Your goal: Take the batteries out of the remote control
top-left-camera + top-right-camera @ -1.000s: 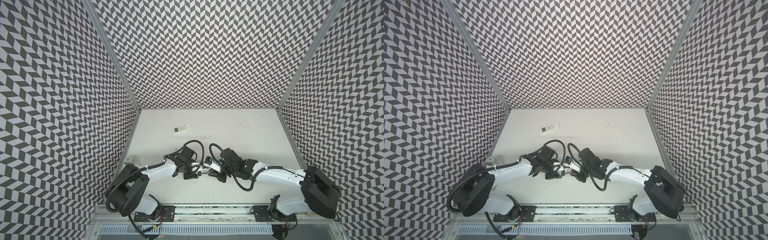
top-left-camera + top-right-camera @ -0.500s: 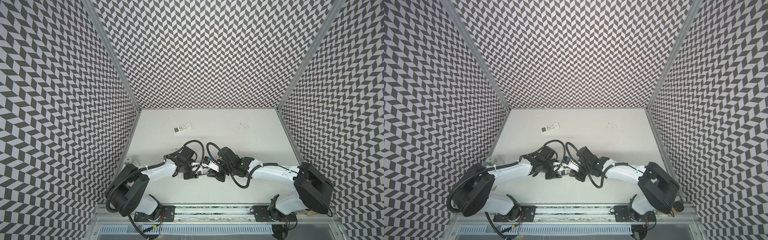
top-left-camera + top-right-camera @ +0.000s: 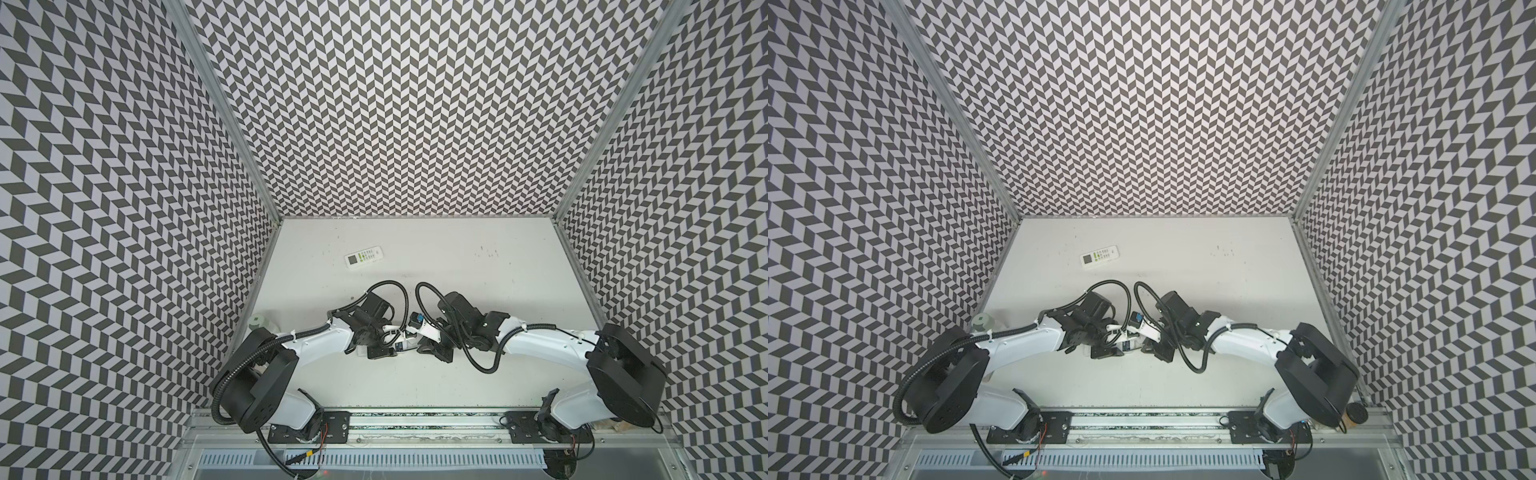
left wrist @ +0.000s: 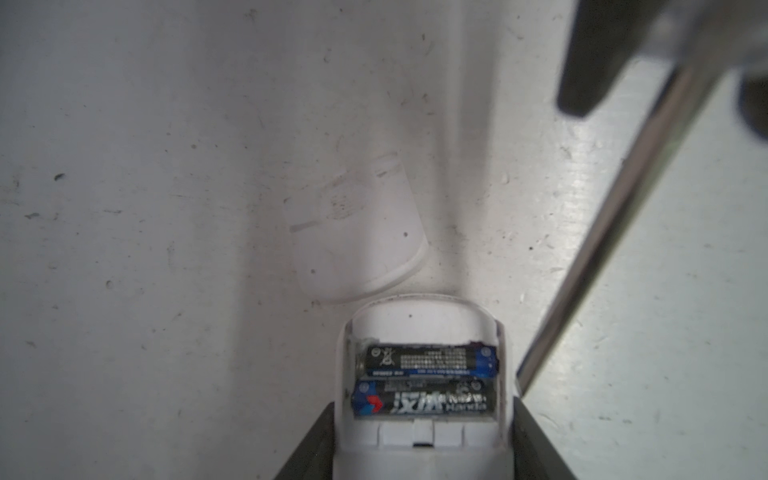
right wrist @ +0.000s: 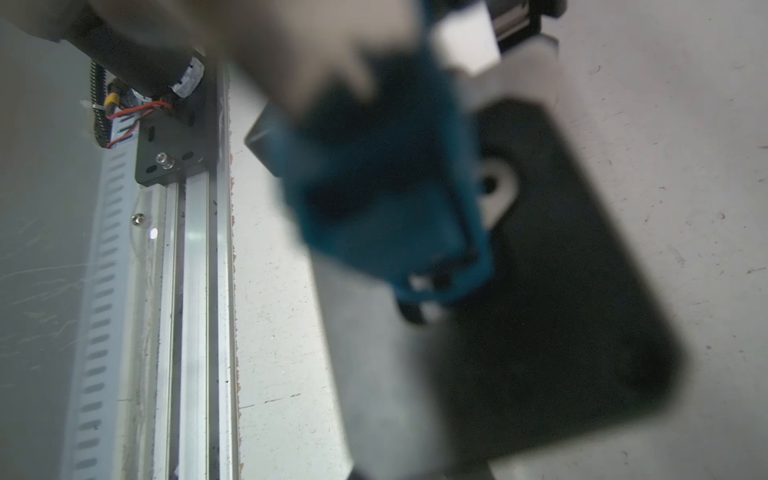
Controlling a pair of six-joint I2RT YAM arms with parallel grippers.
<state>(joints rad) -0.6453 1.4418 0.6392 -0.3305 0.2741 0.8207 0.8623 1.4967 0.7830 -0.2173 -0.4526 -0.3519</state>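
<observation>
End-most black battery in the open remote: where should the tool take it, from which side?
Probably its blue-capped end, from straight above the open bay. The black cylindrical battery lies crosswise, sunk in the white plastic remote control, a second black battery alongside, so the sides offer little.

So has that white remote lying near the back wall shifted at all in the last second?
No. The white remote lies at the same spot and angle near the back wall as before, in both top views.
</observation>
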